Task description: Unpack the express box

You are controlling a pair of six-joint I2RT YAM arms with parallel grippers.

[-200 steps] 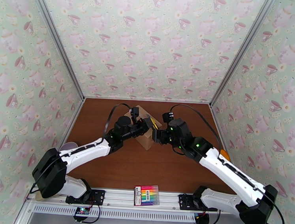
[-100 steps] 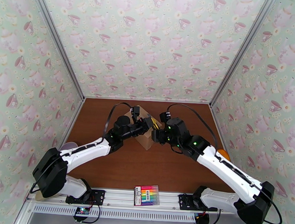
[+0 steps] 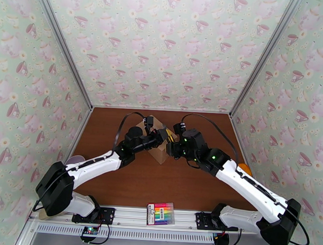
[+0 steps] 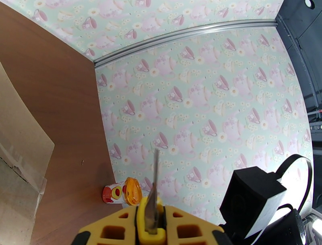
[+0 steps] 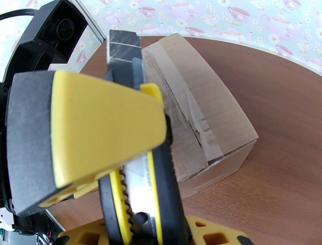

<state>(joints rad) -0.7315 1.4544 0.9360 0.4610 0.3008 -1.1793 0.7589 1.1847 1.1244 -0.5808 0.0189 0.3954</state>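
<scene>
Mid-frame in top view, on brown wooden table [image 3: 136, 186]: tan corrugated-cardboard express box [image 3: 160, 152], taped seam up, just under and between both grippers. Clamped tight in L gripper [image 3: 162, 134]: yellow/black snap-blade utility knife [image 5: 139, 189], blade up. Either side of knife handle: R gripper [image 3: 169, 147] fingers; can't tell if gripping. In R wrist view, box right of knife, behind it. Bottom centre: flat rainbow marker pack [image 3: 161, 214], label too small to read.

Left arm [image 3: 94, 165] and right arm [image 3: 249, 186] are seen stretched forward from their bases and angled inward, with the wrists set almost nose to nose at the centre. The left end effector [image 3: 161, 136] is shown clamped tight on a utility knife [image 4: 155, 181], the blade projecting between its fingers. The padded fingers [image 5: 100, 129] of the right end effector [image 3: 169, 146] are on either side of the knife's handle; whether that grip is closed cannot be told.
</scene>
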